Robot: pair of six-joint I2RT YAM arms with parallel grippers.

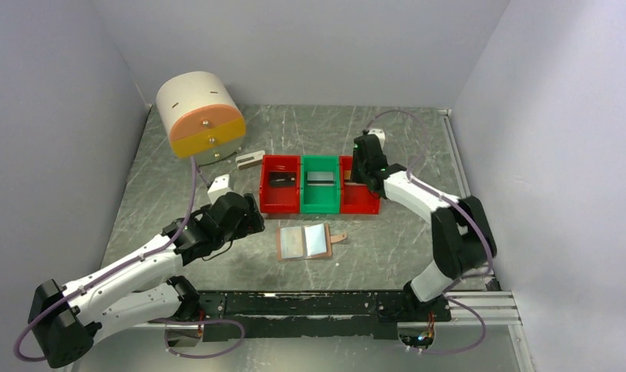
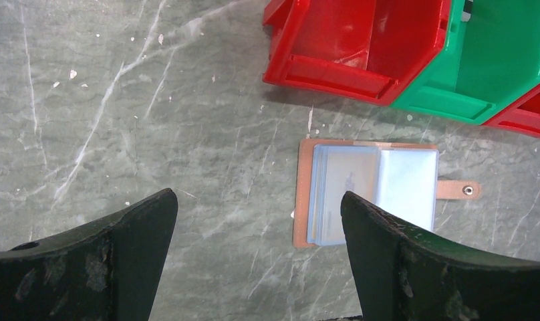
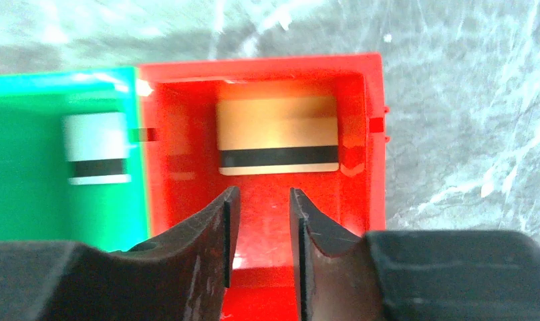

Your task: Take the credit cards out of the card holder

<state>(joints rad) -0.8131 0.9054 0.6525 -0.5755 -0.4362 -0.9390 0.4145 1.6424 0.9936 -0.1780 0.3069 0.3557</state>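
The tan card holder (image 1: 306, 242) lies open on the table, pale blue pockets up (image 2: 367, 194), strap tab to its right. My left gripper (image 2: 257, 200) hovers open just left of it, nothing between its fingers. My right gripper (image 3: 260, 194) hangs over the right red bin (image 3: 367, 100), jaws slightly apart and empty. A gold-brown credit card (image 3: 277, 137) with a black stripe lies flat in that bin. A grey-white card (image 3: 97, 147) lies in the green bin (image 1: 320, 203), and a black card (image 1: 282, 179) in the left red bin (image 1: 279, 203).
The three bins stand in a row just behind the card holder. A white drum with an orange-yellow face (image 1: 200, 116) stands at the back left, with one small grey-white block (image 1: 219, 185) (image 1: 249, 159) near it. Walls close in on the table's sides.
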